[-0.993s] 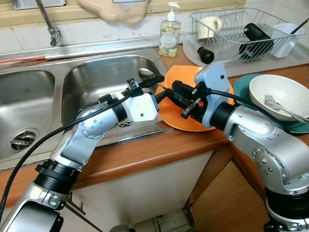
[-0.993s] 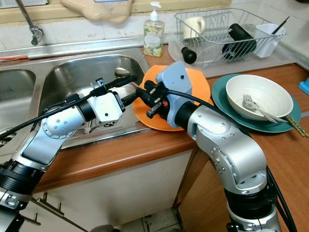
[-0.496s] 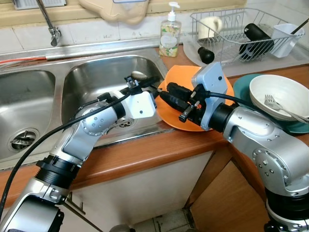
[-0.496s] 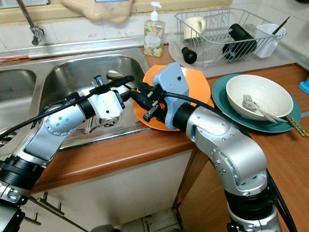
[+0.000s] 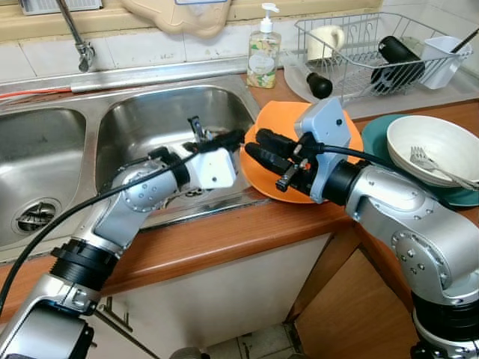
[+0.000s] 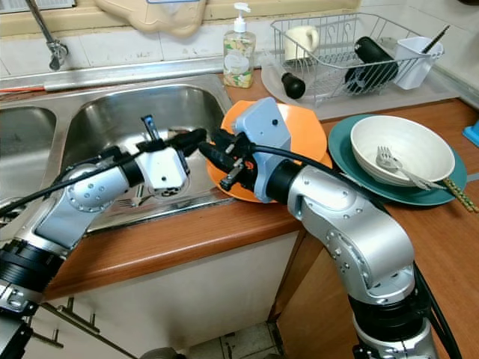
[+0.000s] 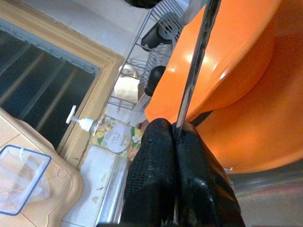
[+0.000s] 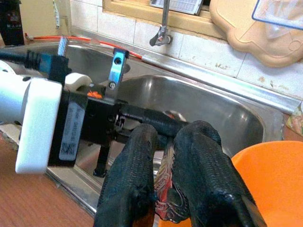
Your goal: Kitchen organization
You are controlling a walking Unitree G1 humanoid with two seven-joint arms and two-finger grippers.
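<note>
The left gripper (image 5: 233,137) is held over the sink's right basin (image 5: 150,120), right by the rim of the orange plate (image 5: 329,161). Its fingers (image 7: 161,170) are pressed tight on a thin dark metal stick — prob. the handle of a spoon or fork, but the end can't be made out. The stick runs up across the plate's edge in the left wrist view.

The right gripper (image 5: 258,149) is held just above the plate's left edge, tip to tip w/ the left one. Its two fingers (image 8: 137,170) are seen w/ a small gap between them, and nothing can be seen held inside, so it is judged a bit open.

The plate is set on the wood counter (image 5: 224,239), w/ its left edge over the sink rim. A white bowl w/ a fork (image 5: 438,153) is stacked on a teal plate (image 5: 382,131) to the right. A dish rack (image 5: 374,45) and soap bottle (image 5: 263,52) are at the back.

Step in hand, as a guess — the stick is being passed from right to left. Next, the left gripper would need to keep the stick and move away over the sink, w/out the plate being bumped.
</note>
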